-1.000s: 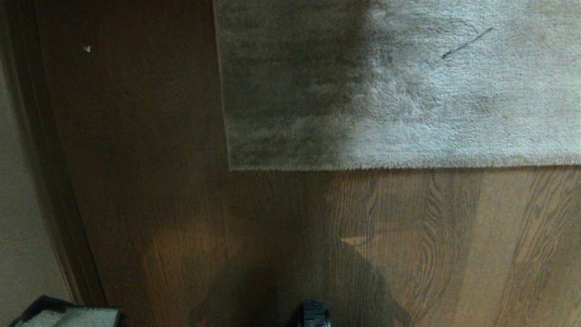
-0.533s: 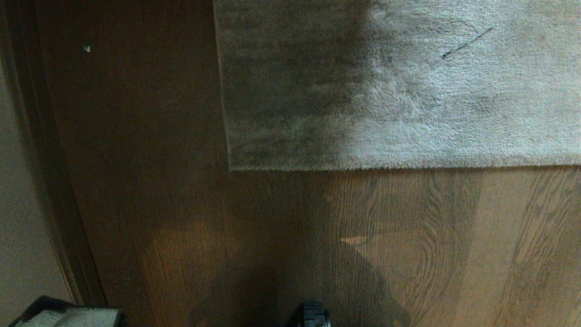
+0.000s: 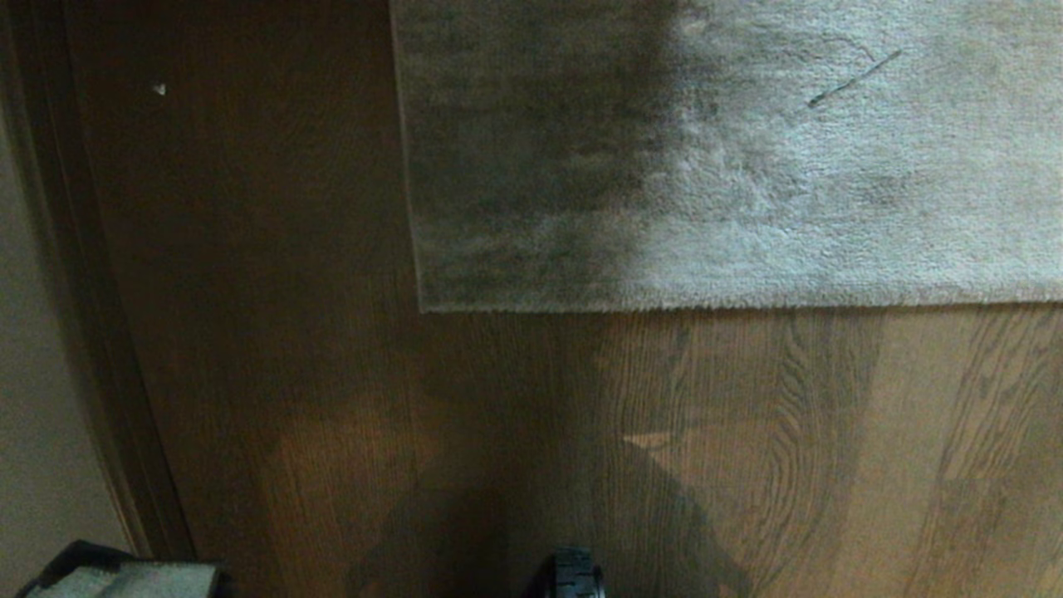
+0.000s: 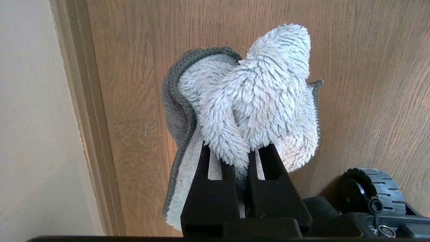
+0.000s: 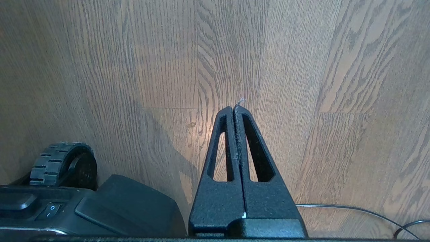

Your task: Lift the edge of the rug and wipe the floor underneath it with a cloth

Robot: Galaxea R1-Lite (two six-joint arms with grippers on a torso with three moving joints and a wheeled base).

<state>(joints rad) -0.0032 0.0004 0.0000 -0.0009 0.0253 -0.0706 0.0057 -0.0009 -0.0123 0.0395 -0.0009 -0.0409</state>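
Note:
The light-grey rug lies flat on the brown wood floor (image 3: 747, 432); its rug edge (image 3: 731, 301) runs straight across the head view and ends in a corner (image 3: 422, 307). My left gripper (image 4: 240, 153) is shut on the fluffy pale cloth (image 4: 255, 90), which bunches over the fingertips and hangs above the floor. A bit of that cloth (image 3: 124, 580) shows at the bottom left of the head view, well short of the rug. My right gripper (image 5: 234, 107) is shut on nothing, over bare floor, with a few fibres stuck between its fingers.
A wooden baseboard (image 4: 87, 117) and pale wall (image 4: 30, 117) run along the left. The robot's base wheel (image 3: 575, 577) sits at the bottom centre, also seen as wheel (image 5: 62, 164). A thin cable (image 5: 352, 210) lies on the floor to the right.

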